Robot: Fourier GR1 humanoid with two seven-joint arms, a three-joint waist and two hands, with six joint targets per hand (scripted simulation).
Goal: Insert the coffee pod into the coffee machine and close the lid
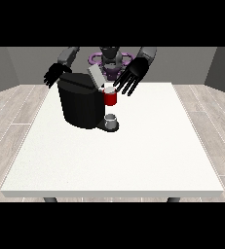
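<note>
Front view: the coffee machine (pixel 81 106) stands on the white tabletop (pixel 133 155), towards its far edge and left of the middle of that edge. Its grey lid (pixel 95 75) is tilted up and open. The red coffee pod with a white top sits at the machine's head, resting in or just over the opening; whether it is fully seated cannot be told. A small grey cup (pixel 111 118) stands on the machine's base below.

The hand at the view's right (pixel 132 75) hovers just above and beside the pod, fingers spread and straight, holding nothing. The hand at the view's left (pixel 55 74) is raised behind the machine's far left corner, fingers also spread, apart from everything.

The step in hand seems to be seating the pod and bringing the lid down. To do it well, the hand at the view's right should press the pod level into its opening, then move behind the raised lid and push it forward and down, keeping the fingers out from under it. The other hand could steady the machine's body so it does not slide toward the near edge.
</note>
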